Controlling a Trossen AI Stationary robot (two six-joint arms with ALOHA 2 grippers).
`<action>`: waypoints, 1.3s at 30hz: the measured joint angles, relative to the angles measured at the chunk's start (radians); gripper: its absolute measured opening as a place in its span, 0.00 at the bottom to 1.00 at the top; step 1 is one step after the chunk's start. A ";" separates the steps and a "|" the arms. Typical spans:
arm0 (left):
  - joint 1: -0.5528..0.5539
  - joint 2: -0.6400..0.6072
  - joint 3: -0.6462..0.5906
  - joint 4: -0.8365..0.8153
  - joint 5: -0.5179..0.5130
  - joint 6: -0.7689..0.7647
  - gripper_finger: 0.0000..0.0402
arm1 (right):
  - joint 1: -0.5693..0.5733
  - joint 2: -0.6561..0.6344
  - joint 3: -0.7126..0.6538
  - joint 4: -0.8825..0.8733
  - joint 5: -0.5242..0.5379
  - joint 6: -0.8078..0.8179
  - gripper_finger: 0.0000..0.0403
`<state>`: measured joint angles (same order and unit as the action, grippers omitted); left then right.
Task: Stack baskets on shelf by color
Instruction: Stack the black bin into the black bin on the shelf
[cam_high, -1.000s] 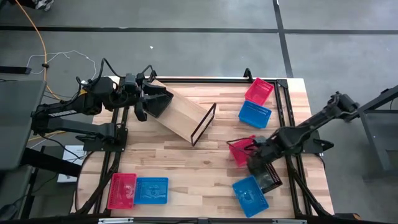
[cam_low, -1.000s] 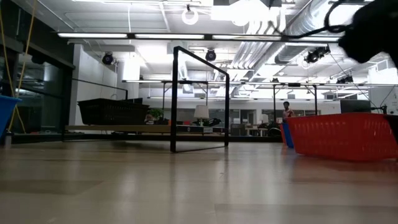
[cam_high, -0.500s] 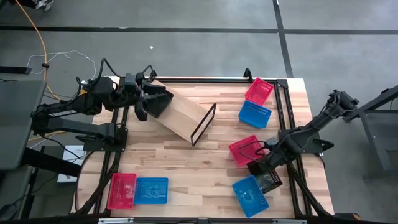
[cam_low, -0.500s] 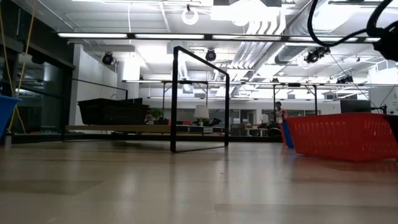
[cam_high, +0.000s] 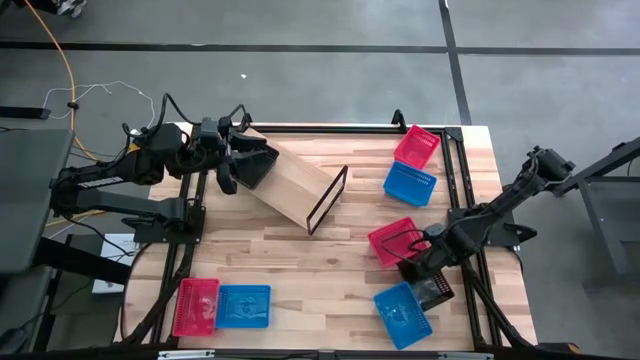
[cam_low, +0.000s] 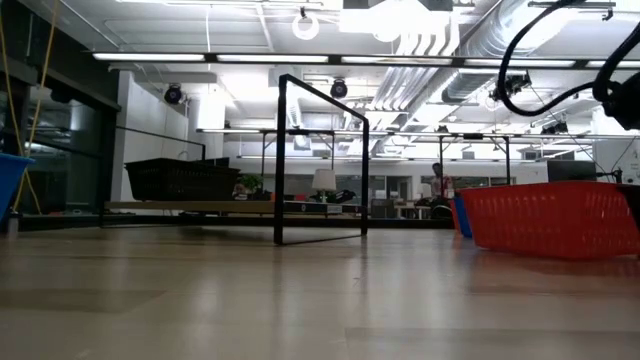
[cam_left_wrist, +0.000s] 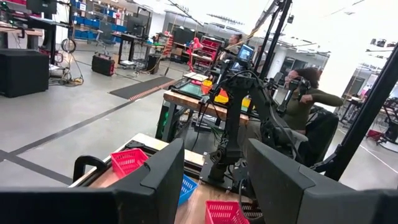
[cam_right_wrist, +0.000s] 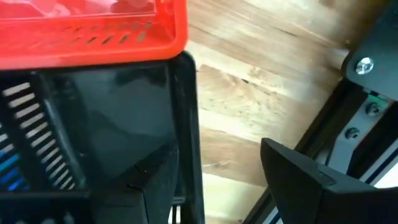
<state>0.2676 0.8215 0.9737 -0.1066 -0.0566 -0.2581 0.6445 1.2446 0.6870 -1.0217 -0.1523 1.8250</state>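
The right gripper (cam_high: 425, 258) hung at about 4 o'clock on the bench (cam_high: 350, 255), its fingers (cam_right_wrist: 292, 171) spread, one of them over the rim of a black basket (cam_high: 432, 287) and nothing grasped. A red basket (cam_high: 393, 240) lay touching the black one on its 11 o'clock side, and a blue basket (cam_high: 402, 313) sat just beside it toward 6 o'clock. The left gripper (cam_high: 248, 165) sat at about 10 o'clock, its fingers (cam_left_wrist: 161, 180) parted on empty air high above the near end of the shelf (cam_high: 297, 186), which lay aslant, its black frame end toward the bench's middle. At 2 o'clock were another red basket (cam_high: 417, 145) and blue basket (cam_high: 409, 183); at 7 o'clock, a red basket (cam_high: 196, 306) beside a blue one (cam_high: 244, 305).
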 joint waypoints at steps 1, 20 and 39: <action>0.000 0.000 0.000 0.000 0.000 0.000 0.40 | 0.000 0.000 -0.008 0.001 -0.005 -0.001 0.53; 0.000 0.000 0.000 0.000 0.000 0.000 0.40 | 0.000 -0.012 -0.040 0.063 -0.021 -0.048 0.10; 0.000 -0.022 0.000 0.000 0.000 0.044 0.40 | -0.122 -0.148 0.573 -0.140 0.587 -0.385 0.00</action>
<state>0.2676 0.7994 0.9737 -0.1065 -0.0566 -0.2138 0.5225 1.0968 1.2596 -1.1614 0.4344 1.4396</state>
